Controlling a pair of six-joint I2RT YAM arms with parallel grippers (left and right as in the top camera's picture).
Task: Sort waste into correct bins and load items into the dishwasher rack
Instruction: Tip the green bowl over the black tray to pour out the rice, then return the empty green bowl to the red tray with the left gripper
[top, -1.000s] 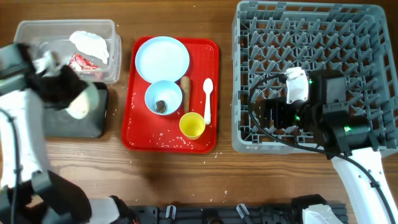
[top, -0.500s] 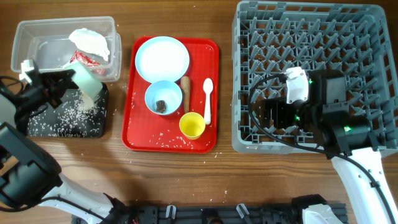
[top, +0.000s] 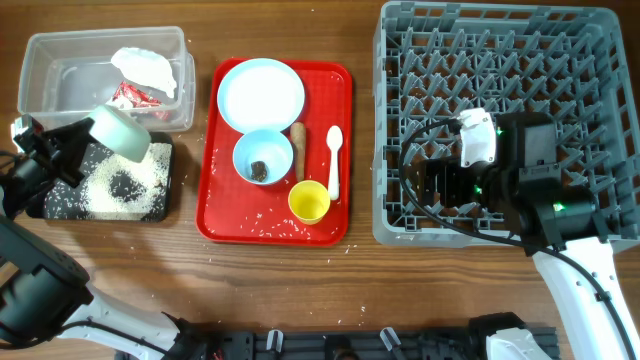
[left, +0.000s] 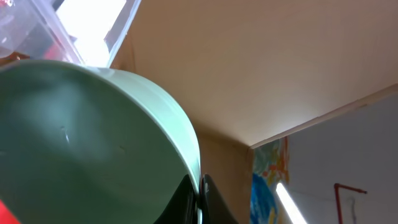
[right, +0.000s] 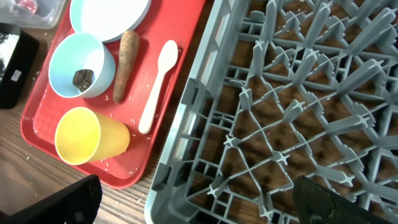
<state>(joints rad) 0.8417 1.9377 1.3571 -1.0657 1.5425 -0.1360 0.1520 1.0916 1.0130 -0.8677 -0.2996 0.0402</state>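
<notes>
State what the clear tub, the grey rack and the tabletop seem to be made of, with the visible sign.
Clear tub: likely plastic, glossy; its contents show through the walls.
Grey rack: probably moulded plastic, matt; one even lattice with pegs.
Tabletop: wood or wood-look laminate; brown grain streaks.

I hold the mint bowl (top: 120, 133) tipped over the black tray (top: 160, 155), where white rice (top: 100, 195) lies scattered. At the tray's twelve o'clock, the clear tub (top: 65, 75) holds crumpled paper (top: 145, 68) and the red wrapper (top: 128, 96). The plate (top: 260, 94) lies flat. At its six o'clock, the blue bowl (top: 263, 150) holds a dark scrap (top: 259, 170). The brown stick (top: 298, 150) and white spoon (top: 334, 160) lie at the blue bowl's three o'clock, the yellow cup (top: 309, 201) at its five. The grey rack (top: 520, 60) sits beyond them at three o'clock.
</notes>
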